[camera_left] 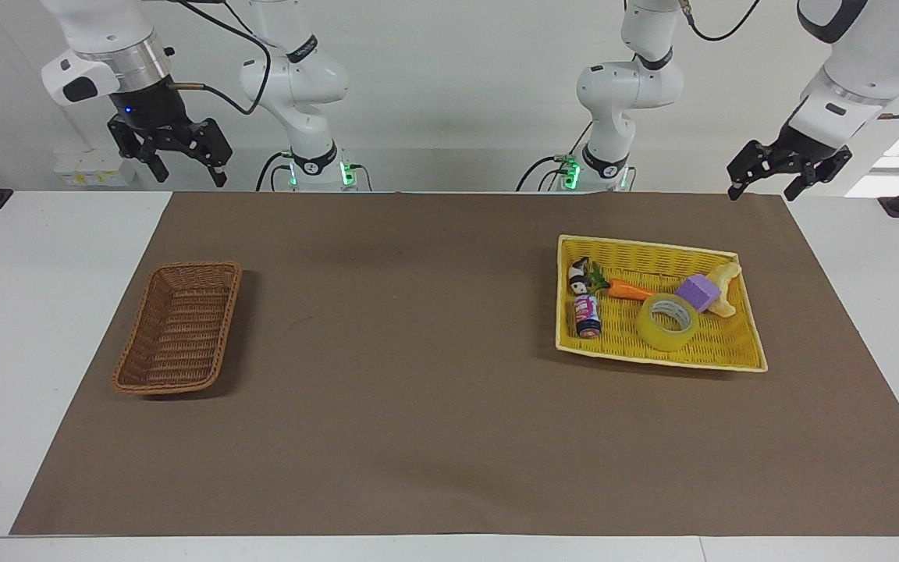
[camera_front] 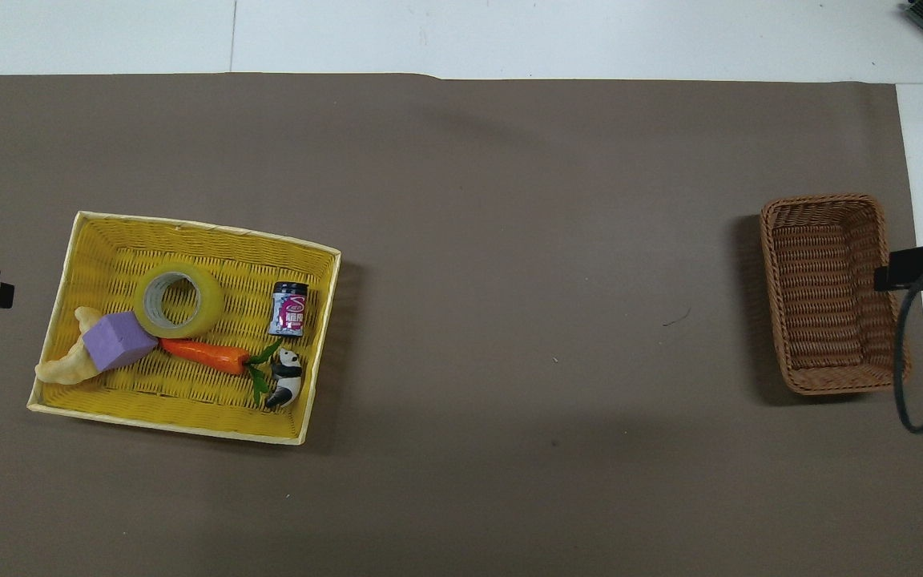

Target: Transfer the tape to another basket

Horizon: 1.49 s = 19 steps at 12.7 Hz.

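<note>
The tape [camera_left: 669,321] is a yellow translucent roll lying flat in the yellow woven tray [camera_left: 644,245] at the left arm's end of the table. In the overhead view the tape [camera_front: 179,300] lies against a purple block. The brown wicker basket [camera_left: 180,328] stands empty at the right arm's end and also shows in the overhead view [camera_front: 826,292]. My left gripper [camera_left: 763,191] hangs open and empty, raised over the mat's corner by the robots, apart from the tray. My right gripper [camera_left: 190,176] hangs open and empty, raised over the table edge by the robots, apart from the basket.
The tray [camera_front: 189,224] also holds a purple block [camera_front: 117,340], a pale banana-like piece [camera_front: 61,367], a toy carrot [camera_front: 205,355], a panda figure [camera_front: 287,377] and a small can [camera_front: 288,311]. A brown mat [camera_front: 509,240] covers the table.
</note>
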Available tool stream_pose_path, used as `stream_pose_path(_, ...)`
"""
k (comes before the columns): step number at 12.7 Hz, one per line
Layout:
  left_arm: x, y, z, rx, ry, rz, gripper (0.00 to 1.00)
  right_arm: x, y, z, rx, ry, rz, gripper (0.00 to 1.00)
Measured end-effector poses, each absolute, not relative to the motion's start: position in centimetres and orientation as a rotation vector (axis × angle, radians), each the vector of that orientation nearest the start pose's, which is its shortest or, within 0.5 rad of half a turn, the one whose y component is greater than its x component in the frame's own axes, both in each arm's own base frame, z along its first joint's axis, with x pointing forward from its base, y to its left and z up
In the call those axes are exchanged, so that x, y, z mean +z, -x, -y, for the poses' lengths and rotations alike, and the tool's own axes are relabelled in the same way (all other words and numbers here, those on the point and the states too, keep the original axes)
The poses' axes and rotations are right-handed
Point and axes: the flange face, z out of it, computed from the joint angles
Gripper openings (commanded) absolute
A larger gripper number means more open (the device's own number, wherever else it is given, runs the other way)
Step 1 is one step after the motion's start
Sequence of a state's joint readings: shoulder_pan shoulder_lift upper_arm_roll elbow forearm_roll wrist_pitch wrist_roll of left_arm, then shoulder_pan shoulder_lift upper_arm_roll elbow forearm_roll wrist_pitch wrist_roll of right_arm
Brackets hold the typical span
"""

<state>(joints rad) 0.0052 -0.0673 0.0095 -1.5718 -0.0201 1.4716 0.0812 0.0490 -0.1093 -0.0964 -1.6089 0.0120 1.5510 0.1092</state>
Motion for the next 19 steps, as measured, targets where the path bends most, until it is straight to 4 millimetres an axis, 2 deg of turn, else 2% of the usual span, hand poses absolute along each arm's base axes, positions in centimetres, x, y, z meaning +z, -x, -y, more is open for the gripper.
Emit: stream_pose_path(19,64.82,-52.21,-0.68,0.073,3.162,-0.135,1.0,65.91,-52.01,1.81,-0.081,3.109,-0.221,1.0)
